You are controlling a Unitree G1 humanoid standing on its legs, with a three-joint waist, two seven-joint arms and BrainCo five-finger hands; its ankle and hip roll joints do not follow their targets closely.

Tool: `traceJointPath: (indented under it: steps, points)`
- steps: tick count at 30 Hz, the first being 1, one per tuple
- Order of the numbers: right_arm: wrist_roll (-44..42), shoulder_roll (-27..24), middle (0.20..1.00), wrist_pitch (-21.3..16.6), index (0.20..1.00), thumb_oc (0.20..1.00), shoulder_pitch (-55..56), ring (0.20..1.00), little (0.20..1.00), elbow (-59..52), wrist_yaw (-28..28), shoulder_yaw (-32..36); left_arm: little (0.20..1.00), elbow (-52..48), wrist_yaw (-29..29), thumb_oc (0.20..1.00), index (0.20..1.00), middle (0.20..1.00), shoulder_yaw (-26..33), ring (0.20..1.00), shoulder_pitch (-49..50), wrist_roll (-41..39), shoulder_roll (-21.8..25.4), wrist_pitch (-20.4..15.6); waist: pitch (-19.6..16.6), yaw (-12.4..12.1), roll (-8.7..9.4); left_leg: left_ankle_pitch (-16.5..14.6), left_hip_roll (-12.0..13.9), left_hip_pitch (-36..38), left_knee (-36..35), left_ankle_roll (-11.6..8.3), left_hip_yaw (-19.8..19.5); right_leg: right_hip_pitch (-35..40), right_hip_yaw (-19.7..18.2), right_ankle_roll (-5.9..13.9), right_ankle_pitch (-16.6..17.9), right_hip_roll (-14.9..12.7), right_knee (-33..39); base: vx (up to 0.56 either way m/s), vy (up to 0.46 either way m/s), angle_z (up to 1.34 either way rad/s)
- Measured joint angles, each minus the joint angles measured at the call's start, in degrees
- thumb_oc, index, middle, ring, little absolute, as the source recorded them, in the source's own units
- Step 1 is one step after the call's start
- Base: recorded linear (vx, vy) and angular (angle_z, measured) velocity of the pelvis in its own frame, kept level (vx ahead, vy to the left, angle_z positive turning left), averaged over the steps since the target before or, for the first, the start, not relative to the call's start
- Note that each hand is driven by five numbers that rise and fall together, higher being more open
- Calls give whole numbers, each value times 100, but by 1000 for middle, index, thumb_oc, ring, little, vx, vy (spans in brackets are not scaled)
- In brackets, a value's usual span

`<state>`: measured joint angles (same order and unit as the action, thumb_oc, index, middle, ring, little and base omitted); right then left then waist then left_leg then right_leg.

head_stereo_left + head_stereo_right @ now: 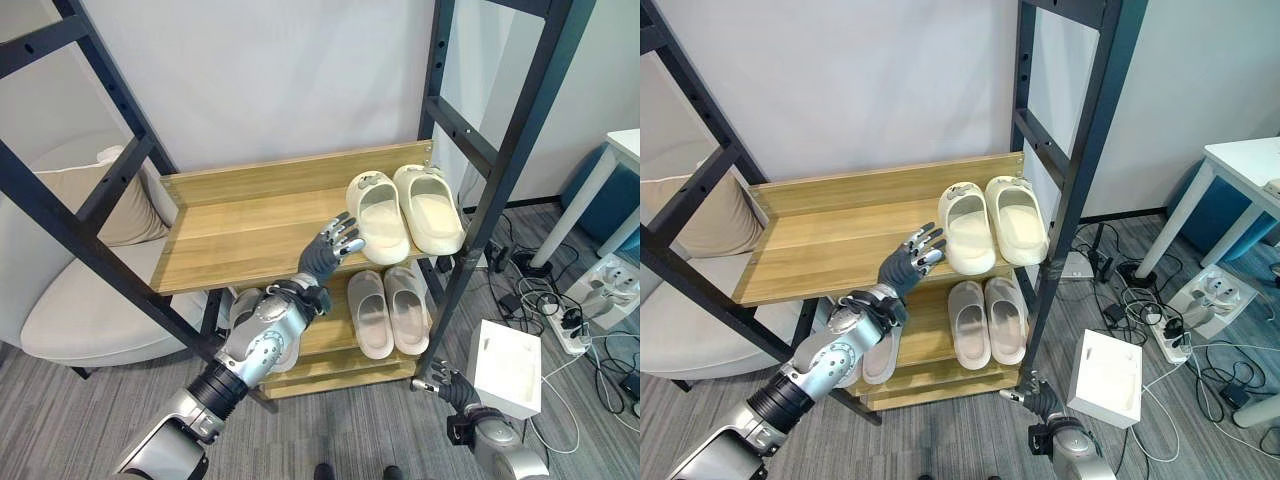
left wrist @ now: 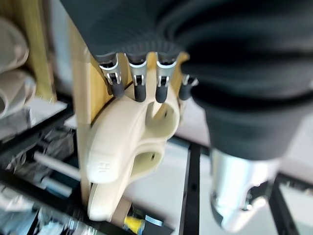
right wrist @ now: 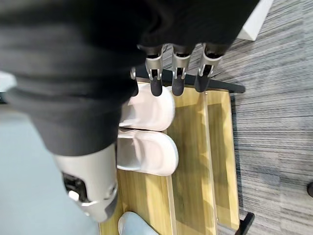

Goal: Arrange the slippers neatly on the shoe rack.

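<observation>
Since the cream moulded-foam slippers (image 1: 405, 212) look light, thick-soled and a bit springy, they should slide easily on the light wooden shelf w/ black metal frame (image 1: 240, 225), the landmark here. Pair sits side by side at the shelf's right end, toes toward the back rail, heels near the front edge. Left hand (image 1: 335, 243) is just left of the nearer slipper's heel, fingers straight and relaxed, tips at or nearly touching its side, grasping nothing. Best hold, prob.: pinch the strap arch or heel rim; a side nudge works for squaring up. A pale grey-white slipper pair (image 1: 388, 310) lies on the board below the shelf. Right hand (image 1: 440, 382) hangs low, right of and under the shelf, fingers loose, empty.
</observation>
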<state>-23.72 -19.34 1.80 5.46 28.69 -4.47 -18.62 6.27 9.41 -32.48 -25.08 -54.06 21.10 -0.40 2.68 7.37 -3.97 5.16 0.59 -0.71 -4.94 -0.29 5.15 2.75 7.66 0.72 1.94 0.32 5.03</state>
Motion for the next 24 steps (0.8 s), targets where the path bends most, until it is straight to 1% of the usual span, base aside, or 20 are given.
traceJointPath:
  steps: [8,12,13,15,16,17,19,20,21,22,23,24]
  points:
    - [5,29,1000,0,1000,1000,39,1000,1000,-12,12,-94,1000,-52,56,1000,1000,1000,-54,1000,1,129,-126,20,16,-40,-36,-2,-3,-2,5,-1,-3,-1,-6,0,-7,-3,0,0,0,0]
    - [6,33,1000,-2,1000,1000,36,1000,1000,-11,2,-90,1000,-43,180,1000,1000,1000,39,1000,0,842,-210,61,17,-56,-38,-2,-3,-4,2,-1,-5,0,9,1,-9,-2,0,0,0,0]
    - [5,35,1000,-4,1000,1000,21,1000,1000,-10,-5,-90,1000,-22,213,1000,1000,1000,136,1000,0,1082,-303,64,17,-71,-39,-2,-2,-5,-2,-1,-7,2,11,0,-10,-1,0,0,0,0]
    - [5,48,1000,-7,1000,1000,-48,1000,1000,-7,-41,-89,1000,40,381,1000,1000,1000,388,1000,1,1250,-447,50,14,-83,-48,-1,0,-10,-3,-2,-15,28,13,-1,-8,3,-1,0,0,0]
    - [5,52,1000,-12,1000,1000,-87,1000,1000,-8,-59,-89,1000,98,465,1000,1000,1000,620,1000,3,1247,-558,40,16,-73,-46,1,3,-10,6,-2,-18,24,9,-3,-6,7,-1,0,0,0]
    - [5,52,1000,-27,1000,1000,-107,1000,1000,-11,-94,-83,1000,80,647,1000,1000,1000,852,1000,-2,1248,-590,-53,17,-70,-43,5,6,-9,27,-6,-46,12,38,-5,-8,11,-1,-11,14,4]
    - [5,47,1000,-39,1000,1000,-104,1000,1000,-12,-141,-81,1000,-207,748,1000,1000,1000,1125,1000,58,1249,-551,-102,23,-88,-40,7,6,-17,27,-9,-82,17,48,-6,-9,16,-1,-1,11,4]
    - [5,41,1000,-47,1000,1000,-90,1000,1000,-11,-151,-79,1000,-417,776,1000,1000,1000,1230,1000,92,1253,-525,-207,31,-90,-33,9,7,-20,28,-9,-97,34,57,-7,-9,20,-1,2,26,14]
    - [5,33,1000,-58,1000,1000,-51,1000,1000,-9,-170,-76,1000,-743,804,1000,1000,1000,1279,1000,87,1263,-477,-442,36,-120,-21,11,7,-10,28,-13,-135,36,101,-7,-11,18,-1,2,26,16]
    - [5,30,1000,-73,1000,1000,-44,1000,1000,-3,-163,-73,1000,-869,789,1000,1000,1000,1285,1000,94,1267,-446,-472,37,-141,-18,11,6,-10,27,-13,-137,42,122,-8,-12,16,-1,3,33,15]
    - [5,31,1000,-180,1000,1000,-27,1000,1000,16,-112,-58,1000,-1433,598,1000,1000,1000,1277,1000,208,1278,-273,-612,45,-150,-11,10,4,-15,28,-13,-138,39,137,1,-27,15,-1,2,25,5]
    - [5,29,1000,-183,1000,1000,-15,1000,1000,16,-105,-48,1000,-1596,520,1000,1000,1000,1274,1000,229,1291,-234,-671,46,-176,-8,10,4,-13,28,-13,-143,45,144,6,-30,14,-1,1,34,4]
